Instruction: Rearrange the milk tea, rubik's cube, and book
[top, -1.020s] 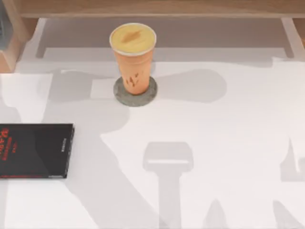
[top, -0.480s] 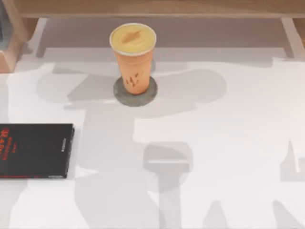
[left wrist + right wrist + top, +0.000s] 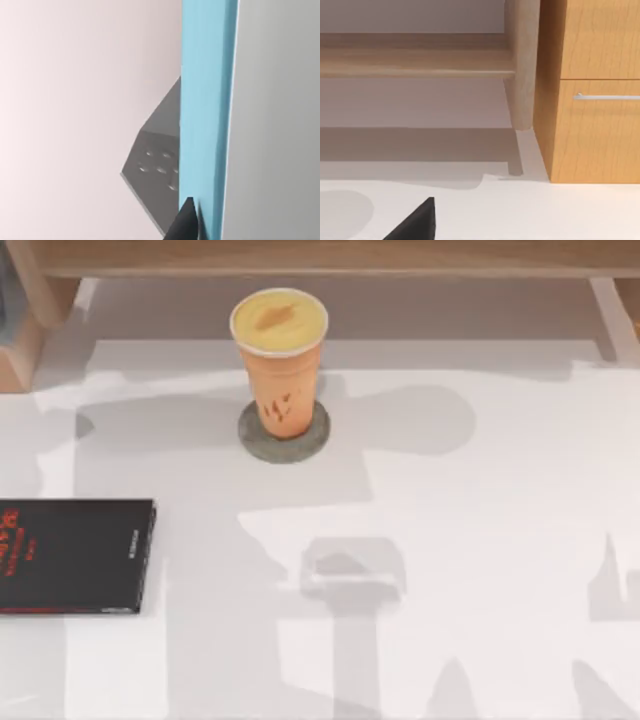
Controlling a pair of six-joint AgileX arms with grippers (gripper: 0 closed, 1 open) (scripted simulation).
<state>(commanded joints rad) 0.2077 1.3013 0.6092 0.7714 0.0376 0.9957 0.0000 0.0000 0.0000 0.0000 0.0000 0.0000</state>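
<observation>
Camera placement: one overhead, two wrist-mounted.
Top view looks straight down on the white table; left wrist view sits hard against the teal book; right wrist view faces low along the table toward a wooden cabinet.

Left claw showing a matte black, pointed fingertip, behind it a grey angular plate dotted with small round dimples, right claw a plain black wedge-shaped finger
</observation>
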